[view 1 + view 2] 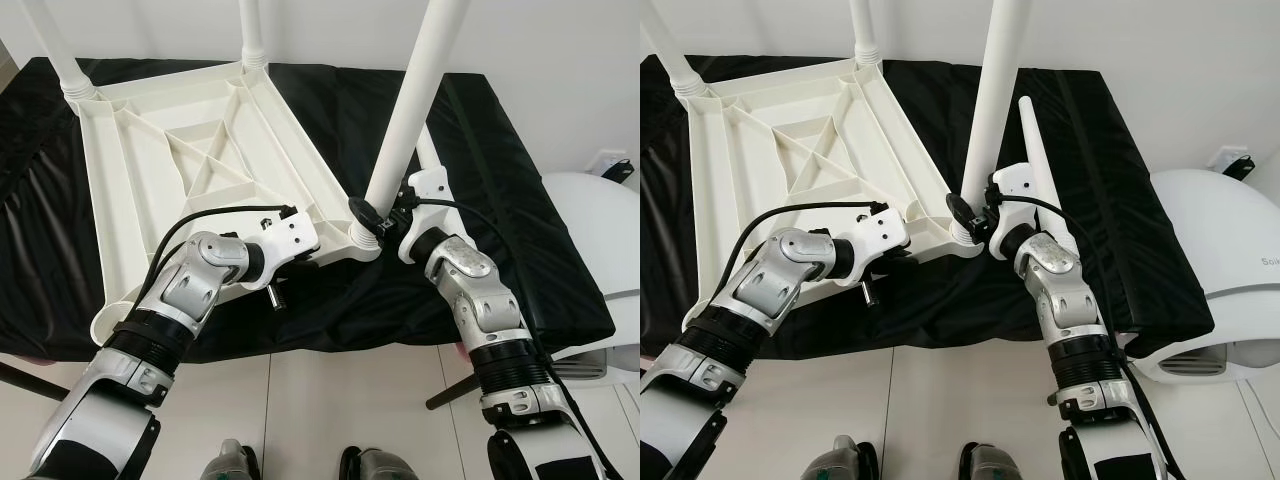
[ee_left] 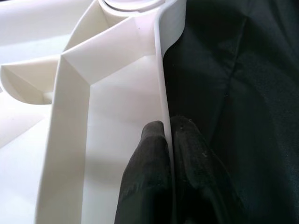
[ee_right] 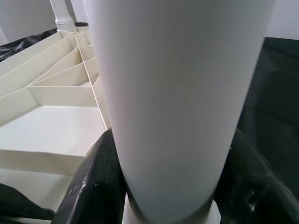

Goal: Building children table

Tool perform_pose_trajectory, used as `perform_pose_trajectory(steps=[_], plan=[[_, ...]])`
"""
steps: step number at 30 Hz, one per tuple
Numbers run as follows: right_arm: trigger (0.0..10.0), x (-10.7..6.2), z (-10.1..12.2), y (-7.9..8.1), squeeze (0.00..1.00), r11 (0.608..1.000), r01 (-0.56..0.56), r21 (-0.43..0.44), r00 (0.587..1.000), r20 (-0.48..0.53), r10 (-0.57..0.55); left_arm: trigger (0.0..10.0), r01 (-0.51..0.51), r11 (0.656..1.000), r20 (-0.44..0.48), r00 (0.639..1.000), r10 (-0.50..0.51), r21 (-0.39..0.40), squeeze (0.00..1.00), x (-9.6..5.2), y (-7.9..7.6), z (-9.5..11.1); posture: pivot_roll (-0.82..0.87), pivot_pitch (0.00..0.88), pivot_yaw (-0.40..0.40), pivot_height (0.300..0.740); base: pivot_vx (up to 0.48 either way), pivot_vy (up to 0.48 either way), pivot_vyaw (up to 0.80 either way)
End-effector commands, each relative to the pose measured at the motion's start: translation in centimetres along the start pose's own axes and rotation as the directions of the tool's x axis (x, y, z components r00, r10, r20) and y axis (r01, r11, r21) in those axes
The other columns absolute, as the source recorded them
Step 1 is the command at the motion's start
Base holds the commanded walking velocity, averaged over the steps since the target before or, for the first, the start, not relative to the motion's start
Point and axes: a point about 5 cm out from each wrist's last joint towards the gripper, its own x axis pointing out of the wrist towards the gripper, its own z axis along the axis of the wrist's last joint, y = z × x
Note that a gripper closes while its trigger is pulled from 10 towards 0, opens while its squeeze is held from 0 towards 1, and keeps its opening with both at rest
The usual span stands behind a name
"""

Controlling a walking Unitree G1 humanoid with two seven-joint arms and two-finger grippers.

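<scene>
While the white plastic tabletop (image 1: 190,160) lay upside down on a black cloth (image 1: 520,190), its ribbed underside faced up and three legs rose from its corners. Two of them, a far left leg (image 1: 62,60) and a far right leg (image 1: 252,30), stood at the back corners. The near right leg (image 1: 415,110) stood in the socket at the corner closest to the right arm and leaned slightly to the right as it rose. A fourth leg (image 1: 1043,190) lay loose on the cloth just behind the right arm, pointing away from the robot.

The right gripper (image 1: 372,218) was closed around the base of the near right leg, just above the socket; in the right wrist view its black fingers (image 3: 96,182) pressed against both sides of the white tube. The left gripper (image 2: 167,140) pinched the tabletop's thin side wall along the near edge, with one finger inside the wall and the other outside over the cloth, the two almost touching. In the head views the left wrist lay low against the near edge of the tabletop, close to the corner holding the leg.

Beside the cloth on the right sat a rounded white appliance (image 1: 1220,250), and pale floor tiles (image 1: 330,400) showed below.
</scene>
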Motion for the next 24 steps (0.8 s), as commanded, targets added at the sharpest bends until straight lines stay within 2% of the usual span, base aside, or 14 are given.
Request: perform_pose_trajectory(steps=[1,7,13,21,22,24], plan=[[10.0,-1.7,-4.1,-2.4,0.00,0.989,0.131,0.067,0.974,-0.196,-0.116,10.0,0.048,0.997,0.091,0.994,-0.053,0.060,0.00,-0.4,-0.6,1.7,0.03,0.103,-0.013,0.740,0.000,0.000,0.00],[10.0,-2.0,-4.7,-1.4,0.00,0.987,0.138,0.080,0.975,-0.186,-0.121,10.0,0.028,0.998,0.097,0.995,-0.033,0.049,0.00,-0.5,-0.6,1.7,0.03,0.105,-0.018,0.740,0.000,0.000,0.00],[10.0,-2.3,-4.7,-0.3,0.00,0.969,0.220,0.112,0.970,-0.135,-0.204,10.0,0.001,1.000,0.113,0.994,-0.002,0.008,0.00,-0.2,-0.7,2.0,0.02,0.113,-0.016,0.740,0.000,0.000,0.00],[10.0,-2.2,-4.6,0.2,0.00,0.922,0.352,0.162,0.935,-0.107,-0.338,10.0,-0.009,0.999,0.150,0.989,0.014,-0.034,0.00,0.3,-1.3,2.6,0.02,0.119,-0.011,0.740,0.000,0.000,0.00],[10.0,-2.0,-4.5,0.4,0.00,0.897,0.404,0.180,0.915,-0.096,-0.392,10.0,-0.004,0.999,0.162,0.987,0.012,-0.046,0.00,0.4,-1.7,2.9,0.03,0.123,-0.010,0.740,0.000,0.000,0.00],[10.0,-1.9,-4.4,0.5,0.00,0.887,0.421,0.189,0.907,-0.094,-0.411,10.0,-0.002,0.999,0.166,0.986,0.010,-0.049,0.00,0.4,-1.8,2.9,0.03,0.123,-0.010,0.740,0.000,0.000,0.00]])
